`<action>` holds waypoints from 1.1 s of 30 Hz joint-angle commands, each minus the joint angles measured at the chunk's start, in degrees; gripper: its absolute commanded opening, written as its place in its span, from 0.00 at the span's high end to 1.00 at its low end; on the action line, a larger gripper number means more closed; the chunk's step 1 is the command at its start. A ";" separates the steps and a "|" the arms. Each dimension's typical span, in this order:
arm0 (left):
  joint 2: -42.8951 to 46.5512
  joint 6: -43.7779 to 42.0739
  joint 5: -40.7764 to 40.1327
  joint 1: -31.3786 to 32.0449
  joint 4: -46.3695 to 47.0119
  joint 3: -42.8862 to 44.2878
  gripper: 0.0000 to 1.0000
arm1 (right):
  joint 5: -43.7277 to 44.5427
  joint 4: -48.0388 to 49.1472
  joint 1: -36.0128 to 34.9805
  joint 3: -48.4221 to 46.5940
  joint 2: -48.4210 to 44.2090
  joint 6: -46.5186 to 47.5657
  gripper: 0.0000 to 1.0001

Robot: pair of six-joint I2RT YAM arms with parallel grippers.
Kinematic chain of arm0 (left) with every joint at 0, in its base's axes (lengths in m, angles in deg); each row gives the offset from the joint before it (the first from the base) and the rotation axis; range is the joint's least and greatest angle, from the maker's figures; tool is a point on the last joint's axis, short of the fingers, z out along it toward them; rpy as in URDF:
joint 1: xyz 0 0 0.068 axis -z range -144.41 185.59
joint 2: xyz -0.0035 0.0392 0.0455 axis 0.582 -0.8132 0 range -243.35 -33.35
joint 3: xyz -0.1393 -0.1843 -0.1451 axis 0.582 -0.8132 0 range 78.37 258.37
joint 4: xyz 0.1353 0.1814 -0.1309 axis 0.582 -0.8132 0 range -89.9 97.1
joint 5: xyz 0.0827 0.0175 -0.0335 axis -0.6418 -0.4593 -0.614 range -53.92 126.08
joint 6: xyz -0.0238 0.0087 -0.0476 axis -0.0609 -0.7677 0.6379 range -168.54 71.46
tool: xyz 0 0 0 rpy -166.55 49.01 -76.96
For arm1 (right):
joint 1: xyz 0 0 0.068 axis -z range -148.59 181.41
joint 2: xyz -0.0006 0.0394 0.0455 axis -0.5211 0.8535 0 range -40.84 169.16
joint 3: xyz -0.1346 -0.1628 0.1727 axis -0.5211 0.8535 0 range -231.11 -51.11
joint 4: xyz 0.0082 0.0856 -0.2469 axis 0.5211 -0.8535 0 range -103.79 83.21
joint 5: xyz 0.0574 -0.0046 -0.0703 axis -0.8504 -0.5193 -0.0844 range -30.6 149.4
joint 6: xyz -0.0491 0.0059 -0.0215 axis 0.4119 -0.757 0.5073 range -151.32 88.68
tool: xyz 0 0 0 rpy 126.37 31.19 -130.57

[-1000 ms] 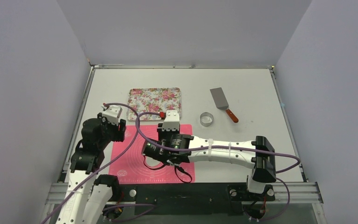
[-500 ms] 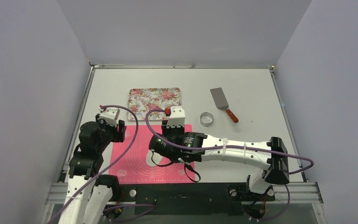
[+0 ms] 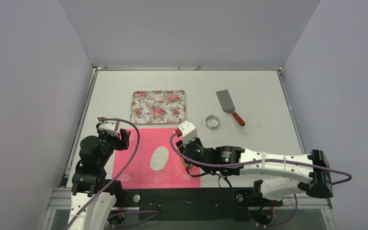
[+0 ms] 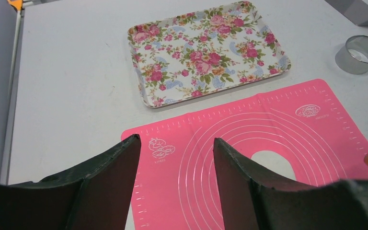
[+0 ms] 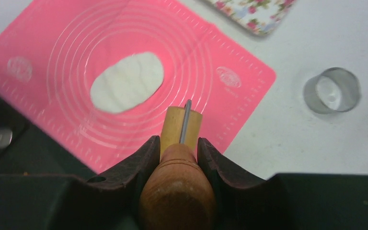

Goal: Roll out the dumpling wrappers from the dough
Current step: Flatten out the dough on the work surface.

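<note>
Left gripper (image 4: pixel 175 143): jaws wide, nothing between them, hovering over the far-left corner of the pink mat (image 3: pixel 139 167). Right gripper (image 5: pixel 178 143): narrow, clamped on the wooden handle of the rolling pin (image 5: pixel 177 191), fingers on both sides of it. The pin's roller end points out over the right part of the mat; can't tell if it touches the mat. Dough (image 3: pixel 159 158): one flattened white oval, lying near mat centre inside the printed rings, just left of the pin and clear of it. It's an elongated sheet, not a round disc. Beyond the mat, on the grey table (image 3: pixel 258 96): floral tray (image 3: pixel 159 106) just past the far edge, apart from the mat. Metal ring cutter (image 3: pixel 212 122) off the mat's far-right corner, standing alone. Spatula (image 3: pixel 227 105) farther back right, blade toward the far side, red handle pointing near-right.
</note>
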 commanded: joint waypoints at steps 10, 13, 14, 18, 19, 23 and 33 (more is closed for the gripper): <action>-5.30 16.77 -1.28 -0.31 16.57 -4.39 0.45 | -39.48 22.66 16.47 9.30 -9.59 9.18 1.00; -3.79 16.22 0.70 -0.31 19.66 -6.06 0.45 | -38.70 23.05 17.68 10.16 -10.77 8.84 1.00; -2.59 16.17 0.70 -0.31 21.16 -7.83 0.45 | -38.75 23.11 18.39 10.35 -11.01 8.80 1.00; 1.68 34.59 -6.06 -0.31 27.03 -12.73 0.45 | -40.09 23.36 19.58 9.36 -10.97 9.71 1.00; 1.88 38.38 -5.54 -0.31 26.87 -13.16 0.45 | -40.59 23.28 19.63 8.98 -9.93 9.83 1.00; -1.59 41.60 2.15 -0.32 28.12 -12.12 0.45 | -42.33 23.26 21.43 6.71 -5.48 9.88 1.00; -21.07 32.17 -3.78 13.37 11.81 8.99 0.45 | -47.96 23.73 22.91 -3.83 12.40 11.13 1.00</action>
